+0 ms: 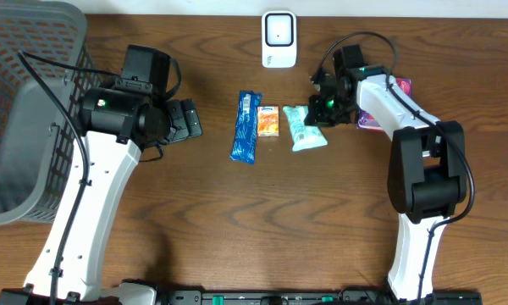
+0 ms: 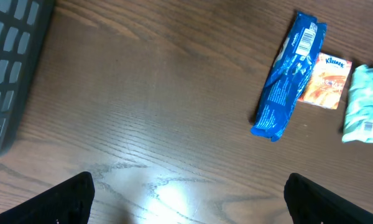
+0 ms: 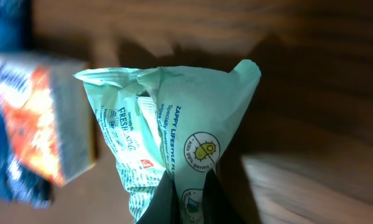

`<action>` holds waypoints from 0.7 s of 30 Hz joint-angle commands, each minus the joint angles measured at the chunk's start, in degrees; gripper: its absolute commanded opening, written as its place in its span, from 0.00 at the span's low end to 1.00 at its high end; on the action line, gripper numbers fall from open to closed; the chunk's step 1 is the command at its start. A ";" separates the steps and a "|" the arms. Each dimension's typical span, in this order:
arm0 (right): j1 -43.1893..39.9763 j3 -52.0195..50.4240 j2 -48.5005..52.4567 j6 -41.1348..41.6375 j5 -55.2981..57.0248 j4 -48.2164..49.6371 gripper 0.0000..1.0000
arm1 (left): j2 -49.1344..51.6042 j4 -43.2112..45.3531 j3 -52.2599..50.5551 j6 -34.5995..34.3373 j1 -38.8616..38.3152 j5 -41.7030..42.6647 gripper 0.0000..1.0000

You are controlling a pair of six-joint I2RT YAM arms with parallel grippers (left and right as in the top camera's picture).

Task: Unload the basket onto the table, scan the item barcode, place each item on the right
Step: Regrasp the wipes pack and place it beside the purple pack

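one mint-green wipes pouch (image 1: pixel 306 129), the item to be scanned. location: near the middle of the tabletop (image 1: pixel 237 229), at the right end of a row of three, just beside an orange tissue pack (image 1: pixel 268 121), with a blue packet (image 1: pixel 247 127) beyond that.

hold: the right hand (image 1: pixel 317 115) has its fingers (image 3: pixel 160 205) pressed together on the end of the pouch nearest it, the film gathered and creased between them. whether the pouch is clear of the wood cannot be told.

handling, judged: light, soft and film-wrapped, with yielding contents. likely slick, and apt to sag or swing from a pinch at one end. not fragile. best taken across the crimped end seal, where the film is doubled, leaving the printed faces uncovered.

barcode: not made out on the face shown to the right wrist view; possibly on the other side.

destination: white scanner (image 1: pixel 278 38) at the far edge of the tabletop, near the pouch.

left hand (image 1: pixel 186 120): fingers spread wide, holding nothing, over bare wood well to the left of the row.

also present: grey basket (image 1: pixel 17 59) at far left; purple pack (image 1: pixel 368 121) partly under the right arm.
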 commanded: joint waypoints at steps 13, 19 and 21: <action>-5.70 9.29 0.09 8.46 20.79 -4.52 0.26 | -0.13 -0.22 0.44 0.35 0.24 -1.16 0.98; -4.96 13.55 0.07 7.76 20.55 -8.33 0.72 | -0.13 -0.22 0.44 0.35 0.24 -1.16 0.98; -4.92 18.10 0.07 7.76 20.52 -12.17 0.72 | -0.13 -0.22 0.44 0.35 0.24 -1.18 0.98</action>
